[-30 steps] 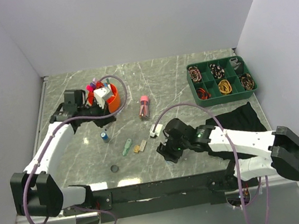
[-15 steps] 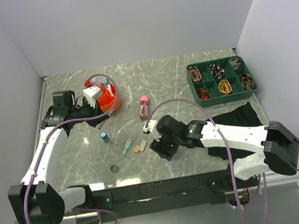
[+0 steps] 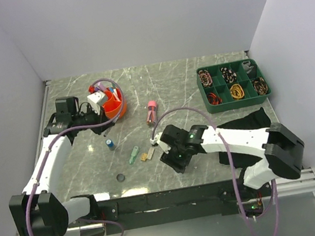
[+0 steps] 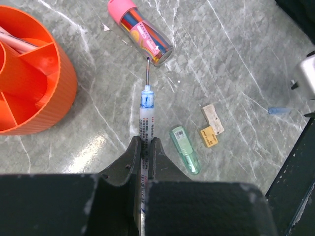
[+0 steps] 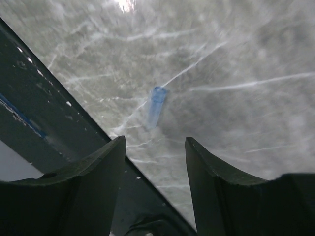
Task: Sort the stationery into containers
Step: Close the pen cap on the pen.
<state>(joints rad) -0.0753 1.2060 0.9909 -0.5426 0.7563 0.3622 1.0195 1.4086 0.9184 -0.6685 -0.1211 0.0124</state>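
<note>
Beside the round orange ribbed plastic pot [image 4: 54,93], left claw [image 4: 145,145] is pressed together on a thin white plastic pen [image 4: 145,115], pinching the middle of the barrel. Blue collar and bare metal tip stick out ahead, pointing at the pink-capped clear tube [image 4: 142,34]. Pot sits to the claw's left in the wrist view, near but apart; pen not over it yet. Pen looks light, stiff, smooth-walled. A grip near mid-barrel leaves a moderate overhang, so I'd expect it to pivot if the tip snags a divider. Tip looks thin and likely bends easily, so feed it in with no side load.

Right claw [image 5: 155,142] is spread, holding nothing, low over the grey marbled worktop [image 5: 236,59]. Small pale-blue translucent plastic piece [image 5: 156,105] lies flat just past the fingertips, roughly on the gap's centreline, close to the dark front rail [image 5: 44,128]. Probably near weightless and slick on stone, so it will skid if one finger lands first. Take it across the narrow width at mid-length, both fingers closing evenly
</note>
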